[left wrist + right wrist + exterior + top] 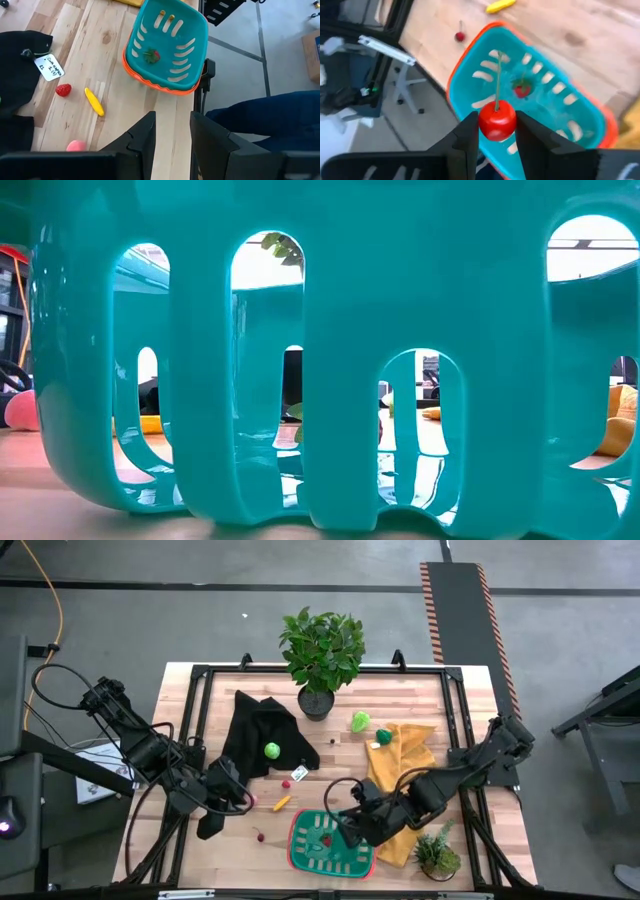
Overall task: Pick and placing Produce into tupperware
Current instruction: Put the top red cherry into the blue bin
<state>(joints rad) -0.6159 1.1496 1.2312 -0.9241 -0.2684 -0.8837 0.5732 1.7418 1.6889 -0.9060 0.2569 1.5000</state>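
Observation:
The tupperware (322, 856) is a teal-green tray with an orange-red rim, near the table's near edge; a red strawberry piece (522, 90) lies inside it. My right gripper (350, 827) hovers over it, shut on a red cherry (496, 124). My left gripper (243, 798) is open, left of the tray, above bare wood (172, 135). Loose produce rests on the table: a yellow piece (283, 802), a second cherry (260, 836), a red strawberry (63, 90) and a pink piece (76, 146). A lime ball (271, 750) sits on a black cloth (255, 730). My right gripper pinches the cherry's round red body (485, 127) between its two fingers, one on each side. Its thin stem (498, 75) sticks out past the fingertips. The cherry is lifted clear, above the tupperware's slotted base (545, 105).
A potted plant (322, 650) stands at the far edge and a small one (437, 855) at the near right corner. A yellow cloth (405, 765) lies right of the tray, with green pieces (360, 721) by it. The low view is filled by the tray's teal wall (320, 330). A white tag (49, 66) lies on the wood.

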